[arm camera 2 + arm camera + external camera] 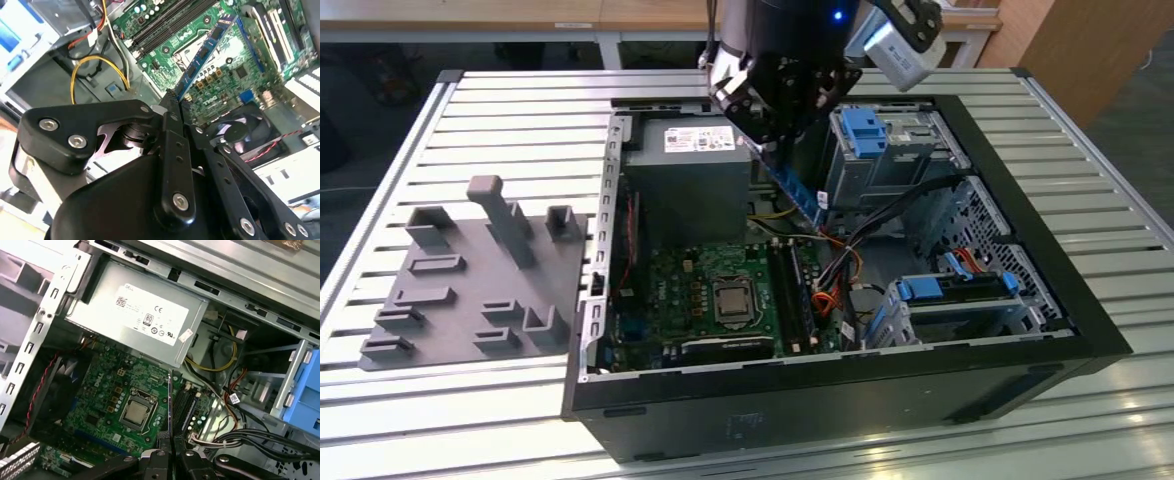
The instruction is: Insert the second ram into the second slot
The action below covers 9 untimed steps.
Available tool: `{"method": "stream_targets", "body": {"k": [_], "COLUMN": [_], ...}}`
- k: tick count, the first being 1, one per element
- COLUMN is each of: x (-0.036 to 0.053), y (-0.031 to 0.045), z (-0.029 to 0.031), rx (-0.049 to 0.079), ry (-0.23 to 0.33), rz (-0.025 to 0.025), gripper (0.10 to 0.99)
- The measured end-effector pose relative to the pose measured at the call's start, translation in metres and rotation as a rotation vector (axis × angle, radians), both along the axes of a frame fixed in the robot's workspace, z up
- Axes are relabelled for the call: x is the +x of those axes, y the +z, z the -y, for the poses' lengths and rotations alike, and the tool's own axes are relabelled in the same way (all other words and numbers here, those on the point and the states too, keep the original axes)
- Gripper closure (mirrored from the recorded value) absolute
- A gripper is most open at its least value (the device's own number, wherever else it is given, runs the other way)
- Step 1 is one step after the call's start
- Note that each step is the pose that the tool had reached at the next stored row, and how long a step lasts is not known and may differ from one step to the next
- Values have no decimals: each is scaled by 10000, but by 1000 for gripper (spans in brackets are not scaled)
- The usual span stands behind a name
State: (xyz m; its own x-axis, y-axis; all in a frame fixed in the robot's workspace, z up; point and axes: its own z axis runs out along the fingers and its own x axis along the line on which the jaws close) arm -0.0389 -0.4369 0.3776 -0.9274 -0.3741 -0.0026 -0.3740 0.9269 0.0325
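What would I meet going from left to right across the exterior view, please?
A grey fixture tray → power supply → the second ram, held tilted above the motherboard → lower blue drive-bay clip.

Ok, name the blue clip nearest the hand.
The blue clip beside the hand holding the second ram, toward the exterior view's top; the other clip sits lower right.

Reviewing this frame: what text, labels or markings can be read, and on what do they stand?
On the power supply label: print and symbols, too small to read.
On the motherboard: white lettering, blurred.
On the cable tag: unreadable.
On the second ram, held in the tool: no legible print.
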Motion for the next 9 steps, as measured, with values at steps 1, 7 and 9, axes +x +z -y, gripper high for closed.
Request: {"method": "stream_targets", "body": {"k": [1,7,9], "x": [0,0,0], "y": [-2,-14,-17], "z": [0,0,0], "rx": [0,-1,-1], "ry": [-167,-1264,-1633], "rz": [0,0,0], "gripper": [949,949,949]}}
